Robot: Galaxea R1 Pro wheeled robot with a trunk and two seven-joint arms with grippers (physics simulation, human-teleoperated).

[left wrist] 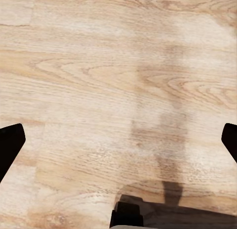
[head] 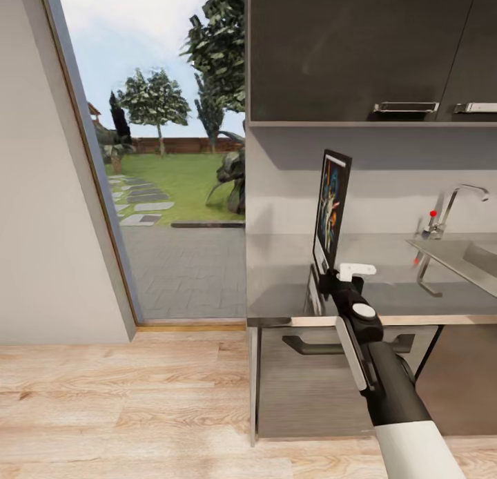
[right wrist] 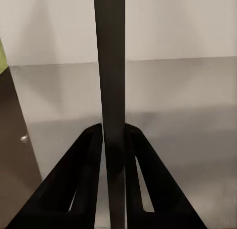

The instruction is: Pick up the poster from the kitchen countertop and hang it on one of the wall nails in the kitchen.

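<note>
The poster (head: 331, 206) stands upright and edge-on above the grey kitchen countertop (head: 290, 286), showing its black frame and dark blue artwork. My right gripper (head: 324, 275) is shut on the poster's lower edge. In the right wrist view the poster's thin dark edge (right wrist: 109, 66) runs between the two black fingers (right wrist: 79, 179), which press against it from both sides. My left gripper (left wrist: 118, 140) is open over the wooden floor, its dark fingertips (left wrist: 10, 142) far apart. The wall nails are out of view.
A sunken sink (head: 469, 258) and curved chrome tap (head: 459, 199) lie at the counter's right end. Dark upper cabinets (head: 359, 51) hang above. A drawer front (head: 338, 382) sits under the counter. A large glass door (head: 166, 154) opens onto a garden at left.
</note>
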